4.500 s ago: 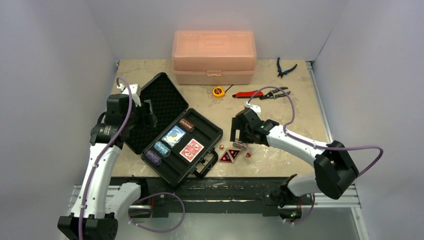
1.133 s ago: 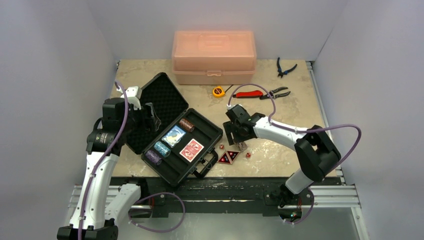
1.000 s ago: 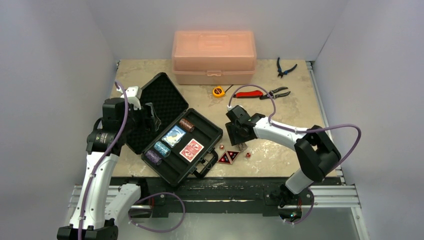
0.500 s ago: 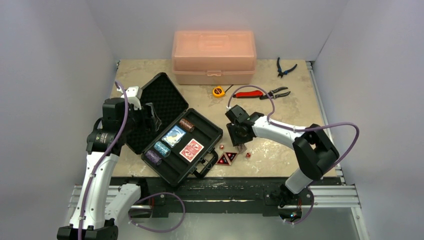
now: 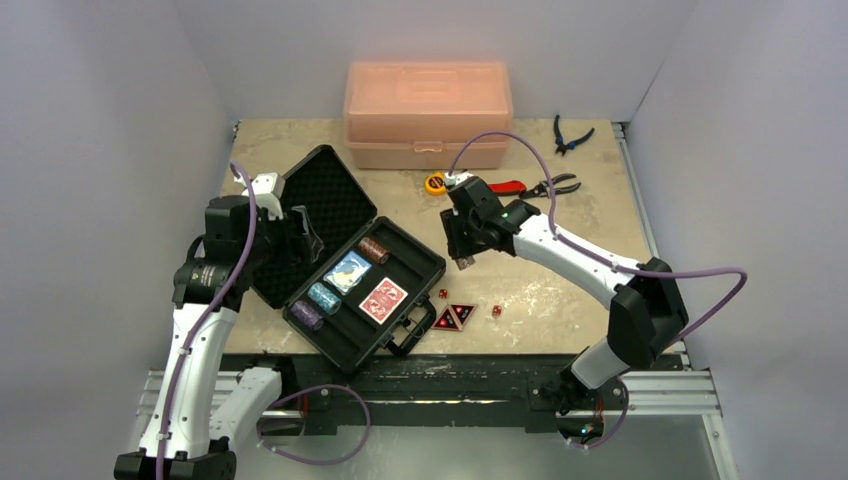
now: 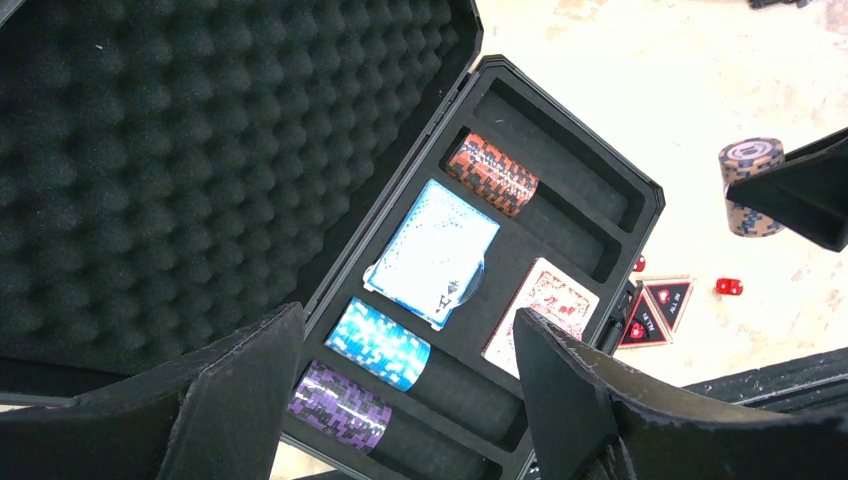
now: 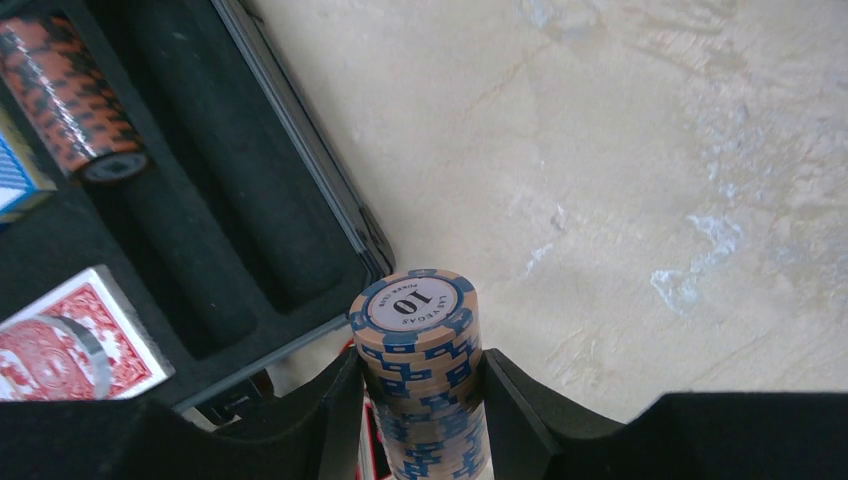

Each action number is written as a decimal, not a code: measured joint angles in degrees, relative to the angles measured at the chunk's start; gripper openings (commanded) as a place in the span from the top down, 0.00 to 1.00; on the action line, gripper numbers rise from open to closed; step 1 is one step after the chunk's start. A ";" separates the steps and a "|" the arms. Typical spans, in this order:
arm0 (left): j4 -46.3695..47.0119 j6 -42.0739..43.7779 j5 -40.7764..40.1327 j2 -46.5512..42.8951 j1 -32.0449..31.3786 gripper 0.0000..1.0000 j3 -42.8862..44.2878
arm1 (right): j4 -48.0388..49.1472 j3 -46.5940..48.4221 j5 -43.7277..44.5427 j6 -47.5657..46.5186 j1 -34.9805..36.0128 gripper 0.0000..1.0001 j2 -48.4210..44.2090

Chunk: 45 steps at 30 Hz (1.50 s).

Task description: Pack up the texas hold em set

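Right pincer grips chip stack; left pincer open; case holds stacks, decks.

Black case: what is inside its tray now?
An orange chip stack, blue deck, red deck, blue chip stack and purple chip stack. Whatever lies beneath the decks is covered.

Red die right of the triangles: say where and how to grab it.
Pinch the red die across two opposite side faces, coming straight down: it is a small cube sitting free on the table, apart from the triangles, with room either side.
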 measured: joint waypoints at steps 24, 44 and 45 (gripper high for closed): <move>0.00 0.00 0.00 0.57 0.00 0.24 0.00 | 8.61 -4.07 -2.64 -2.29 0.00 1.00 -10.64; 0.00 0.00 0.13 0.79 0.00 0.23 0.00 | 10.23 13.29 -15.47 -10.19 6.25 1.00 10.21; 0.02 0.00 0.24 0.79 0.00 0.21 0.00 | 10.08 13.86 -15.45 -10.54 6.62 1.00 11.17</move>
